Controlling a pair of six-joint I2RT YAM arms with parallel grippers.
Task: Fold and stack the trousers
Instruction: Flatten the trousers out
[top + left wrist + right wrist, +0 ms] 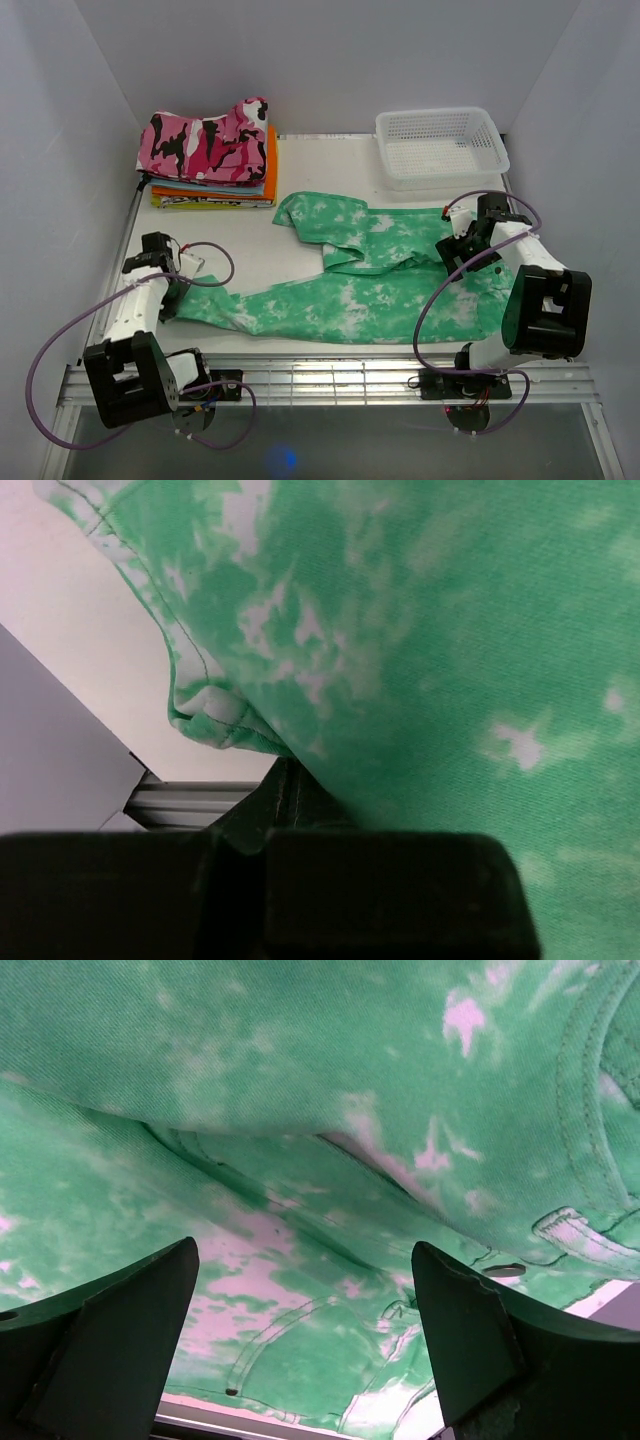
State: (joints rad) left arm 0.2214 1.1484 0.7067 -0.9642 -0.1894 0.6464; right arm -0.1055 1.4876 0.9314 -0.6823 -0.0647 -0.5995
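Two grippers, two jobs here: your left gripper [176, 290] is clamped on the cuff end of the trousers [350, 300], which sprawl across the surface [250, 250], probably to pull that leg out straight, while your right gripper [305, 1330] hovers wide open over the waistband, holding nothing.

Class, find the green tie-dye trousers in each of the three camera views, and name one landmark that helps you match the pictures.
Top external: the trousers spread across the table's middle, between both arms.
Left wrist: a hemmed leg end fills most of the frame.
Right wrist: the waistband and pocket area fills the frame.
Shared landmark: the white blotches on the green fabric.
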